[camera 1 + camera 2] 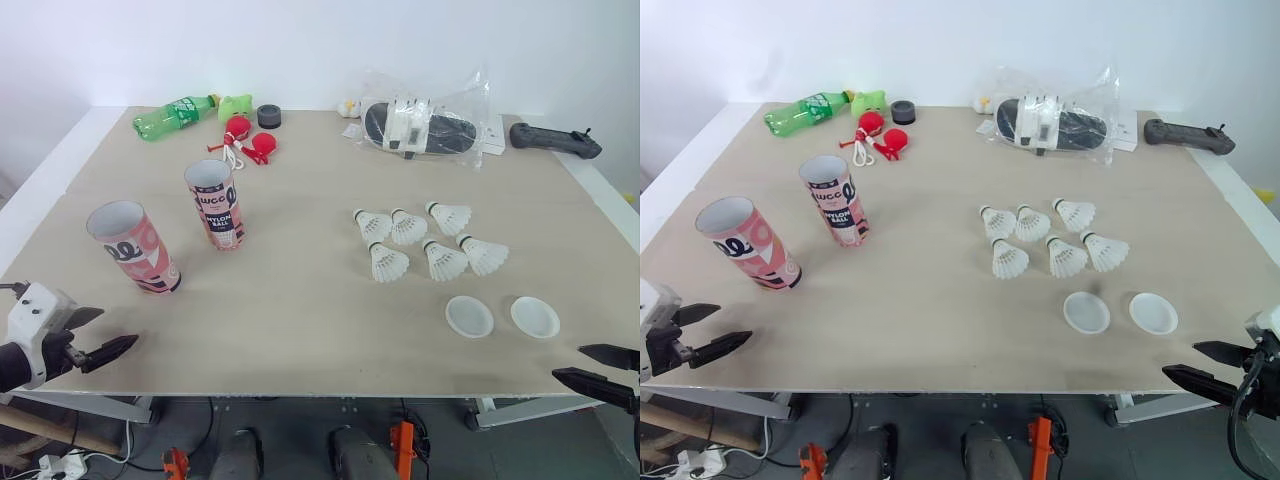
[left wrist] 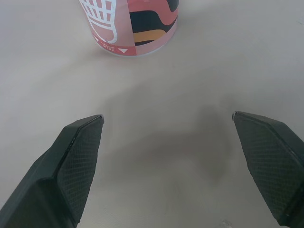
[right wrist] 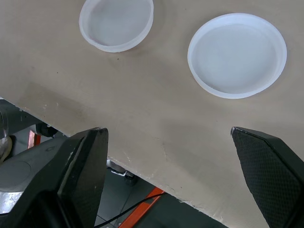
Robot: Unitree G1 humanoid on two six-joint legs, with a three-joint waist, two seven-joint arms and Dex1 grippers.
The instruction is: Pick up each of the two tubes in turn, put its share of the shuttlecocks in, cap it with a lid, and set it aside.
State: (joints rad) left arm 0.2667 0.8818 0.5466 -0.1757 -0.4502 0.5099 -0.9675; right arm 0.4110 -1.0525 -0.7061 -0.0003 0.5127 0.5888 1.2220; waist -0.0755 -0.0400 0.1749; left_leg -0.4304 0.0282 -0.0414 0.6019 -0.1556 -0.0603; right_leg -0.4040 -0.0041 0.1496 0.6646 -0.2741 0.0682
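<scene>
Tube (image 1: 214,204) standing upright reads "NYLON BALL".

I read this as a test lab: plain work table (image 1: 300,320) against blank white walls (image 1: 300,50), handheld controller (image 1: 555,140) on the table's far right corner, power strip (image 1: 60,465) and cables (image 1: 207,435) beneath the table.

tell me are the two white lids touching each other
Apart. The left eye view shows bare table between the left lid and the right lid.
</scene>
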